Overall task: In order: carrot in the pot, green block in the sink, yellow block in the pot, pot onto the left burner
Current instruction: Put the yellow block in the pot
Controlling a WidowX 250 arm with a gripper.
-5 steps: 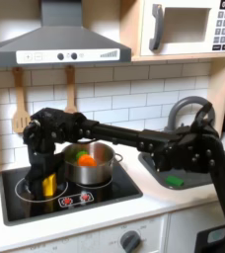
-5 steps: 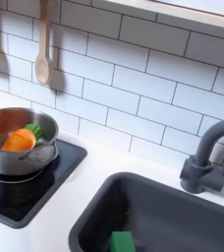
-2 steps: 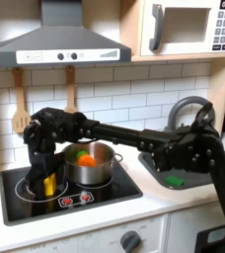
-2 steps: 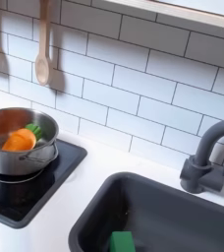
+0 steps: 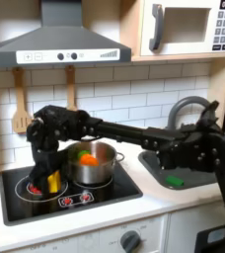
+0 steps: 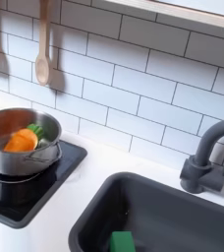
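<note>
**Inspector A:** Status of the yellow block (image 5: 52,182)?

**Inspector B:** In the first exterior view it has hardly moved since a second ago — it still sits low in the gripper (image 5: 51,180), at the left burner (image 5: 37,188) of the stove (image 5: 95,198). The jaws are closed on it.

**A:** Meaning for the task?

**B:** The block appears to be still resting on the stove; I judge the carry to the pot (image 5: 90,165) comes next. The carrot (image 6: 21,141) already lies in the pot, and the green block (image 6: 122,241) rests in the sink (image 6: 183,212).

**A:** Arm pose?

**B:** It reaches across from the first exterior view's right, passing over the pot — wrist bent downward, gripper pointing at the cooktop.
</note>
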